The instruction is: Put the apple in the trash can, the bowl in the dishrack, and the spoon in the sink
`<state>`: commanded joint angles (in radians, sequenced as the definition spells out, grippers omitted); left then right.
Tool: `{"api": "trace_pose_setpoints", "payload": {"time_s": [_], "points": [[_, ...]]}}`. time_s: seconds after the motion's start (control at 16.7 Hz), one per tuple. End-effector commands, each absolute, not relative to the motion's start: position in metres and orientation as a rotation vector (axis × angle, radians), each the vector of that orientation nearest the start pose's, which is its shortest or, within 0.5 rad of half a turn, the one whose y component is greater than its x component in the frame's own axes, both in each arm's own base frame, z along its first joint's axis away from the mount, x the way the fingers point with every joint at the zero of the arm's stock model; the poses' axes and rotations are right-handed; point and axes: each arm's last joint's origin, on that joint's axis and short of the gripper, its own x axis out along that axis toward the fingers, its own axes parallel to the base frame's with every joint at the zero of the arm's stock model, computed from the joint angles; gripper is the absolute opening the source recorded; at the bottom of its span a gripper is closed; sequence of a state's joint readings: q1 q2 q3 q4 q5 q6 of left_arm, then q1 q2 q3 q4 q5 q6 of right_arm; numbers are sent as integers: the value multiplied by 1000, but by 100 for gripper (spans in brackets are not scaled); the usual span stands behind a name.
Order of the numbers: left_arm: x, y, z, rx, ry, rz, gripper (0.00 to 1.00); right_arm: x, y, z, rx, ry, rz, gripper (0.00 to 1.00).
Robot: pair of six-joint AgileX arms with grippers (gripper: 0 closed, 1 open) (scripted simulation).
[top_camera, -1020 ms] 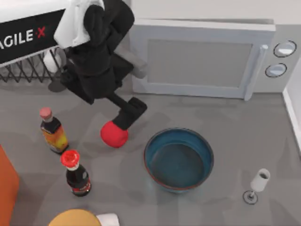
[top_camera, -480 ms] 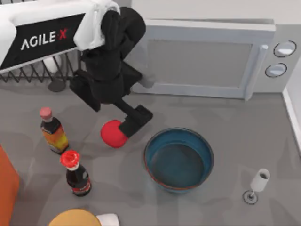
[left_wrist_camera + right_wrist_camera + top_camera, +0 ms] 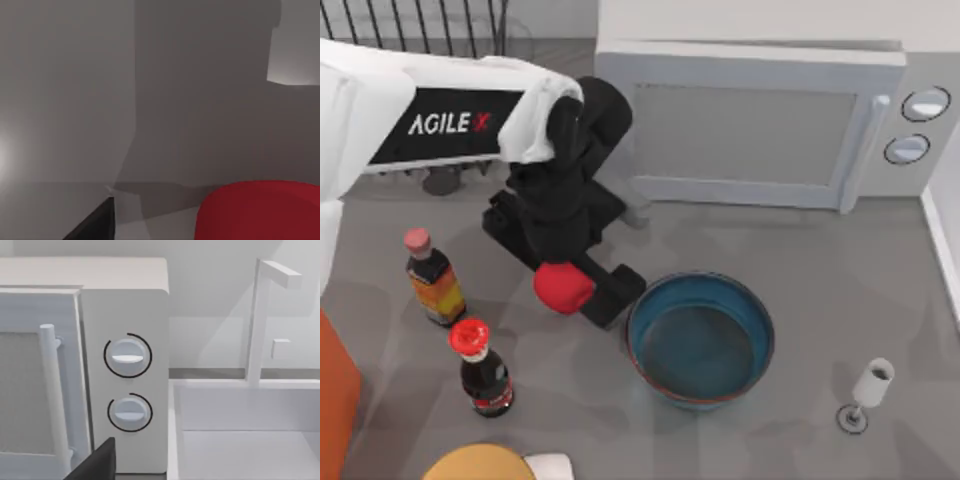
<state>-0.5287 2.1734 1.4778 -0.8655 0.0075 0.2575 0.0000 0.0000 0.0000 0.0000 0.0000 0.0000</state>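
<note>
Grey and matte, the counter point(image 3: 840, 270) in the top view carries a white microwave point(image 3: 750, 125) at the back and a black wire dishrack point(image 3: 420, 25) at the far left corner. The left end effector point(image 3: 582, 290) sits low over the apple point(image 3: 562, 288), one dark finger point(image 3: 615, 292) showing on the side toward the bowl point(image 3: 700, 338); whether the fingers have closed on the fruit cannot be told from here. To do this well, the fingers should straddle the apple's widest part and close gently, since the smooth round skin could squirt out sideways toward the nearby bowl. The bowl is deep, teal, thin-rimmed. Two capped bottles point(image 3: 455, 320) stand at left, a small white goblet point(image 3: 865, 392) at right.

From the left wrist, the apple point(image 3: 260, 210) looms glossy red, a dark finger edge point(image 3: 95, 225) beside it.

From the right wrist, the microwave's two round knobs point(image 3: 127, 382) and the white sink point(image 3: 245, 430) appear; the right arm seems parked there.
</note>
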Motion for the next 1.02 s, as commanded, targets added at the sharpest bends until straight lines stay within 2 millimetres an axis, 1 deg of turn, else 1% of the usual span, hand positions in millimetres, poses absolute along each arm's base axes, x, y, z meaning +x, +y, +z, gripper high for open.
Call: {"api": "trace_pose_setpoints", "payload": {"time_s": [0.24,1.02], "points": [[349,-200,106,602,1476,-612,100,106,-1,160,0,0,0,100],[349,-200,106,602,1476,-612,2,106,-1,160,0,0,0,100]]}}
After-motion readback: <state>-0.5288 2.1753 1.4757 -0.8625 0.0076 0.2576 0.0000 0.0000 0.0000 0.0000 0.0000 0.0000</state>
